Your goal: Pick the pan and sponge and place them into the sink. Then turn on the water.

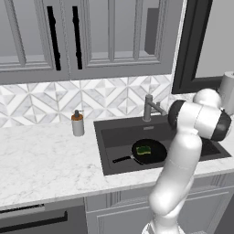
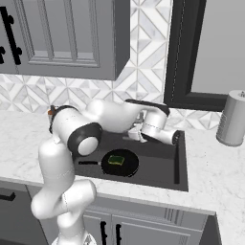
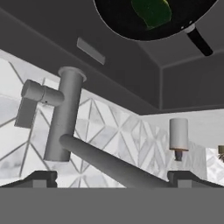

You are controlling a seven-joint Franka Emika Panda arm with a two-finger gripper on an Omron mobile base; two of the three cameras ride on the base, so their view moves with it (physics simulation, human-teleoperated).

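1. Left base view shows the pan (image 1: 150,151) lying flat on the floor of the sink (image 1: 114,137), its long handle pointing left.
2. The sponge (image 1: 145,149) rests inside the pan, green face up, near its centre.
3. The sink is set into the white marble worktop (image 1: 45,164); the faucet (image 1: 149,108) stands at the sink's far edge with its spout angled right.
4. A soap dispenser (image 1: 77,123) stands upright on the worktop, left of the sink and well apart from the pan.
5. Right base view shows the arm bent over the sink, with the wrist at the far side of the basin near the faucet base; the pan (image 2: 119,162) and sponge (image 2: 116,160) lie nearer, below it.
6. Hand view shows the end effector (image 3: 111,177) with its two tips set wide apart, the faucet spout (image 3: 109,164) running between them. The tips hold nothing; contact with the spout cannot be determined.
7. No water shows at the spout.
8. A grey cylindrical canister (image 2: 232,118) stands on the worktop, right of the sink.
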